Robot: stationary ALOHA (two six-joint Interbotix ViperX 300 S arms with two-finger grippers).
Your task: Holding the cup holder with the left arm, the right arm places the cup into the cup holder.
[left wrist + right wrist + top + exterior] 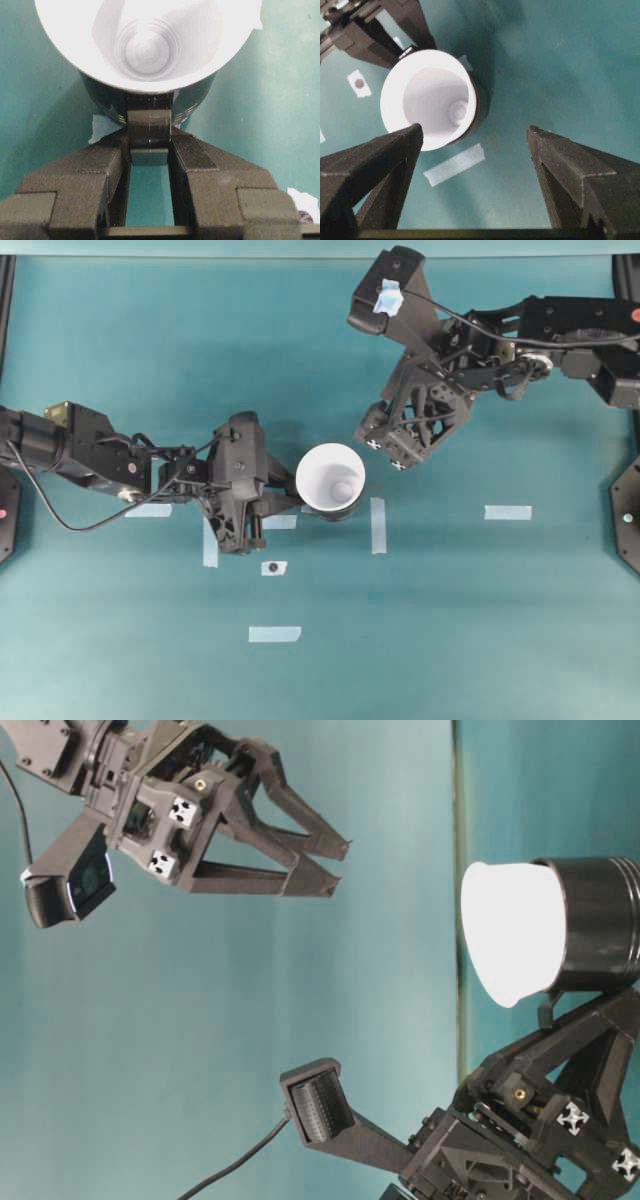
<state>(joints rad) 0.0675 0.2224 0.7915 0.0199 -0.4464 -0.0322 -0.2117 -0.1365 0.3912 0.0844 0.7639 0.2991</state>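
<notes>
The white cone cup (330, 478) sits inside the glossy black cup holder (337, 513), its wide rim standing out above the holder. My left gripper (285, 502) is shut on the holder's handle stub (149, 127), fingers (192, 152) pressed on both sides of it. In the table-level view the cup (515, 930) nests in the holder (600, 925). My right gripper (388, 450), with blue tape on its arm, is open and empty, raised above and to the right of the cup. Its wrist view shows the cup (427, 100) beyond the spread jaws (475, 132).
Several strips of light tape lie on the teal table: one just right of the holder (378, 525), one further right (508, 512), one in front (274, 634), and a small scrap with a dark dot (273, 568).
</notes>
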